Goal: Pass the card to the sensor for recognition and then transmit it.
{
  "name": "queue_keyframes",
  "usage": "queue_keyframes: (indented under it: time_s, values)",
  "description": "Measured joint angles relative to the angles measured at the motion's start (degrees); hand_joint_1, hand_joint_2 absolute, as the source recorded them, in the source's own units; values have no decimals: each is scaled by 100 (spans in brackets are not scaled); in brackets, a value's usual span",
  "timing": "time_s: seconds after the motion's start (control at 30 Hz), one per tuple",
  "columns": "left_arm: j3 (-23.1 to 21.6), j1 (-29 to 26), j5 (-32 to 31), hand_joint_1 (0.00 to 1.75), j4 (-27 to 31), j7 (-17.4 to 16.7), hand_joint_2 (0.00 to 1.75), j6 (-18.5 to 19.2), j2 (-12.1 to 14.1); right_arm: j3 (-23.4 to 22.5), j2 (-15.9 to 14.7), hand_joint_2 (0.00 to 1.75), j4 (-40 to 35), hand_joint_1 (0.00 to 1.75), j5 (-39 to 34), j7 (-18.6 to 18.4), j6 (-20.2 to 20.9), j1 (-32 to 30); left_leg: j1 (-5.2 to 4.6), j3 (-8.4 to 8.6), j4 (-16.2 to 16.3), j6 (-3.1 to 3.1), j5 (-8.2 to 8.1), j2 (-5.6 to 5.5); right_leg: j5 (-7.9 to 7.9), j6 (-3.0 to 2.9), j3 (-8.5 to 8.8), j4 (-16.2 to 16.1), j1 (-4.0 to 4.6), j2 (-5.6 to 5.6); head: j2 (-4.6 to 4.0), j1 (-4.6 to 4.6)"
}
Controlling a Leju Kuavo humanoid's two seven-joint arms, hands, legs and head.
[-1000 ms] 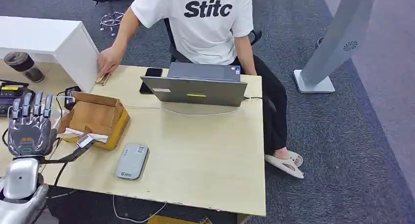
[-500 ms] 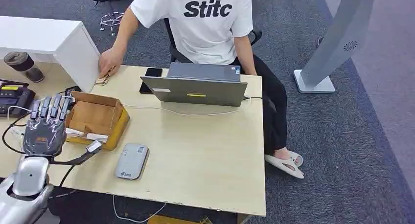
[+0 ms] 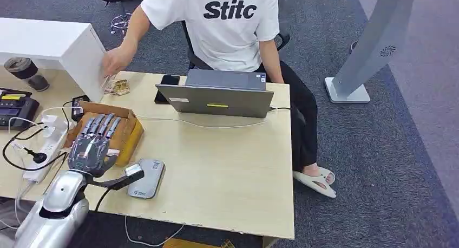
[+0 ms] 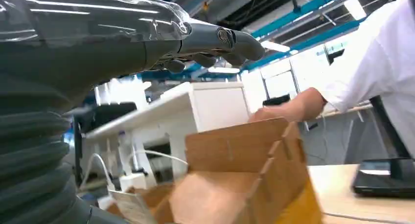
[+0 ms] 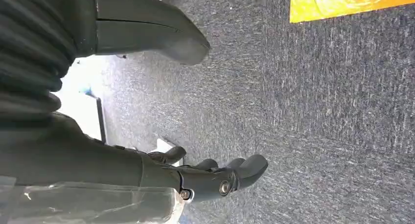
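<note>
since the left hand (image 3: 93, 145) hovers over the near edge of the cardboard box (image 3: 108, 130) with its fingers stretched forward and a little apart, holding nothing, the step in hand seems to be the first one: reaching for the card. the box is the landmark. inside it, at the near wall, lies a pale flat thing, but the hand covers most of it, so i cannot tell what it is. just beside the box, on the side toward the robot and slightly to the right, lies the grey card reader (image 3: 146, 177) flat on the wooden table (image 3: 227, 172), and the thumb of the left hand points toward it. beyond the box stands an open laptop (image 3: 219, 93), and a person's hand (image 3: 112, 61) is raised above a small object at the far corner of the box. the right hand (image 5: 215, 177) hangs over the carpet, fingers loosely bent and empty. next, i judge, the left hand must move on to the right, past the box, to the card at the person's hand, pinch it by its edge, lift it clear of the table, and bring it flat over the reader.
</note>
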State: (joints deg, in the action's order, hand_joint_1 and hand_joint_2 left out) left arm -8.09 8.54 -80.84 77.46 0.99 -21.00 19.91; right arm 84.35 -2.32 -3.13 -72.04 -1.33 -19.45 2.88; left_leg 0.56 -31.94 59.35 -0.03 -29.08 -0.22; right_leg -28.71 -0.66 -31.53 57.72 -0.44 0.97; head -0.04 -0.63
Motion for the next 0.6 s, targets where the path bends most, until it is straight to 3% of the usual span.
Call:
queue_keyframes:
  time_s: [0.23,0.6]
  values:
    - [33,-33,181,0,275,-59,175,235,-511,0,35,175,2,0,-81,0,-7,-16,1,0,0,0,0,-1,0,0,-1,0,0,-2,0,2]
    - [41,-44,612,0,369,-79,175,581,-736,0,57,175,4,0,-179,0,-20,-29,1,-1,-1,0,0,-1,0,0,0,0,1,-3,0,0]
